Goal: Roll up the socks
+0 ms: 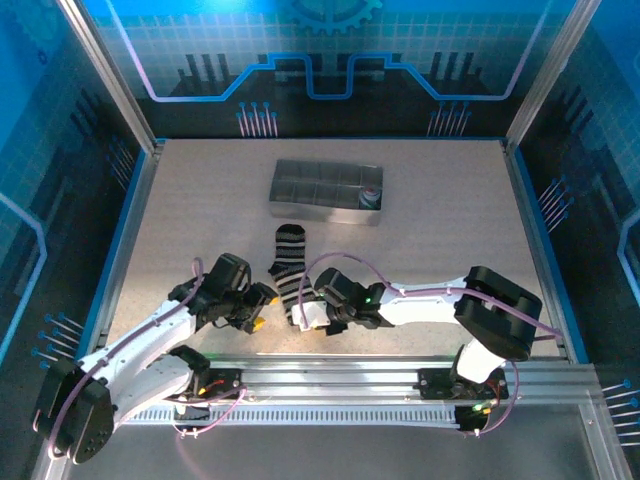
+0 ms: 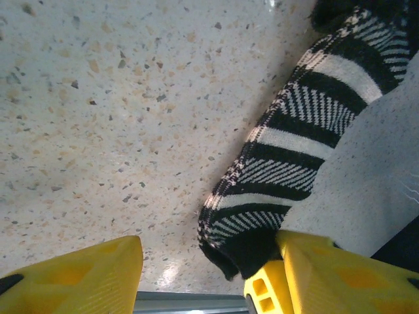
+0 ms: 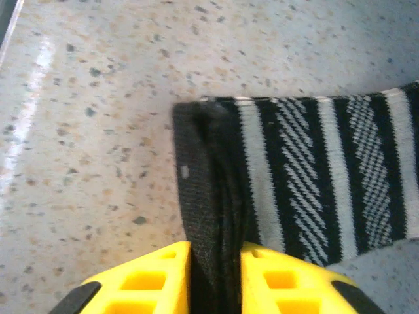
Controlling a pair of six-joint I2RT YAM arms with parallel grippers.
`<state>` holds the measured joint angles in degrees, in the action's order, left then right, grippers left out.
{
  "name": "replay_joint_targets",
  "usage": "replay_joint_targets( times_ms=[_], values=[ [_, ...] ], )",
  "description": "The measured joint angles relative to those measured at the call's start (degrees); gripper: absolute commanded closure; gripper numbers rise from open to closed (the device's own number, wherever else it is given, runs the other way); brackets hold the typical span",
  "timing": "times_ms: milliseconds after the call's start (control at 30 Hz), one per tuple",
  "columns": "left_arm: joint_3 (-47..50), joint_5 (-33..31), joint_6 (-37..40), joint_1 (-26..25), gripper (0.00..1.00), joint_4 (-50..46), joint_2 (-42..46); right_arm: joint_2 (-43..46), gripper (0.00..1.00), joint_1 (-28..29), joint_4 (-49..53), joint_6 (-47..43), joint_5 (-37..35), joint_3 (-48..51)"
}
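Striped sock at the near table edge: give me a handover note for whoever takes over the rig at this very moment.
Left gripper: open, with the black near end of the striped sock lying beyond its fingertips.
Right gripper: shut on that same black end.
The sock lies flat and unrolled on the table.
A small grey-blue bundle sits in the near right compartment of the tray. It is probably the other sock, already rolled, but it is too small to confirm.
Left to do: roll the striped sock, probably from the gripped end.
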<state>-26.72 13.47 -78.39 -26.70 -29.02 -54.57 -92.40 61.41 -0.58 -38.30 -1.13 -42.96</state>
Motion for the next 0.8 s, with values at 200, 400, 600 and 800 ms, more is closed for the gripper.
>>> replay_joint_targets(
  times_ms=[200, 400, 600, 800],
  values=[
    [0.00, 0.46, -0.20, 0.00, 0.41, 2.64, -3.74, 0.09, 1.00, 4.42, 1.60, 2.21, -0.70, 0.00],
    [0.00, 0.83, -0.17, 0.00, 0.46, 4.55, -6.82, -0.24, 1.00, 7.67, 3.63, 5.42, -1.99, -1.20],
    [0.00, -0.09, -0.15, 0.00, 0.52, 2.25, -4.33, -0.90, 1.00, 5.11, 6.25, 10.32, 2.01, -5.53],
    [0.00, -1.27, -0.13, 0.13, 0.58, -2.10, 1.05, -8.31, 1.00, -0.81, 15.65, 14.97, 13.66, -17.57]
  ],
)
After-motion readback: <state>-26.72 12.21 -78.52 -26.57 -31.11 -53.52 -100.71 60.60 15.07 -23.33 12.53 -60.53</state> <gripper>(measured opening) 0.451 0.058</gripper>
